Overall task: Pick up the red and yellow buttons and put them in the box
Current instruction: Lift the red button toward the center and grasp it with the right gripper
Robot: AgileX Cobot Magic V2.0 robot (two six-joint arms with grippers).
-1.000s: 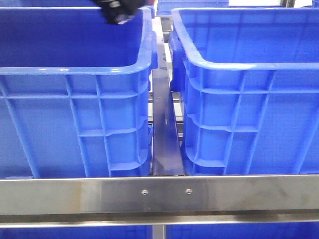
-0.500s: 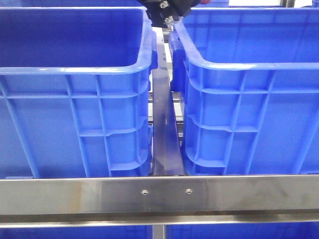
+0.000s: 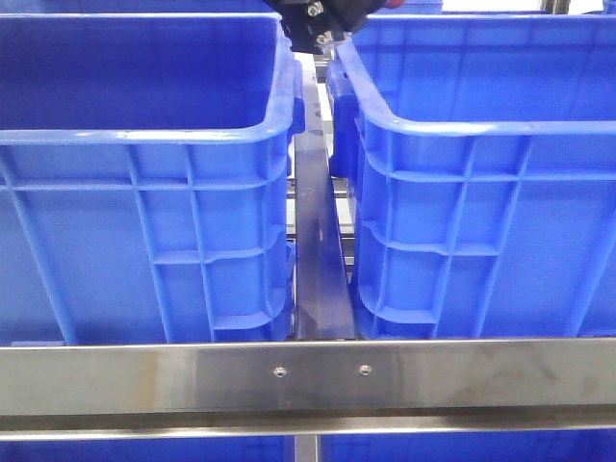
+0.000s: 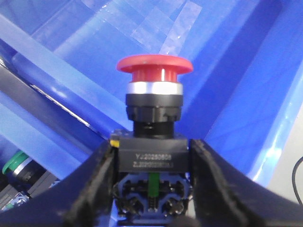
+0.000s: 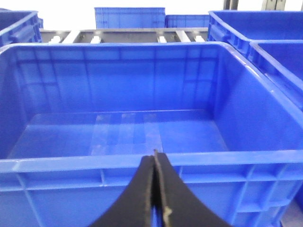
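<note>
Left tool (image 4: pixel 154 189) barely shifted — clamps red button (image 4: pixel 155 71) over box (image 3: pixel 481 125); right tool (image 5: pixel 155 189) closed, empty; steel rail (image 3: pixel 308 375) in front.

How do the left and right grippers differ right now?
The left gripper is shut on the red button, gripping its black base; the right gripper holds nothing, its fingers pressed together. The left hangs over a crate's interior; the right sits outside the near wall of the blue crate. Both have black fingers.

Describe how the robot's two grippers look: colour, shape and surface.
The left gripper has matte black, curved fingers that widen toward the base. The right gripper is also matte black, with fingers tapering to thin tips. In the front view, small silver screws show on a black arm part.
</note>
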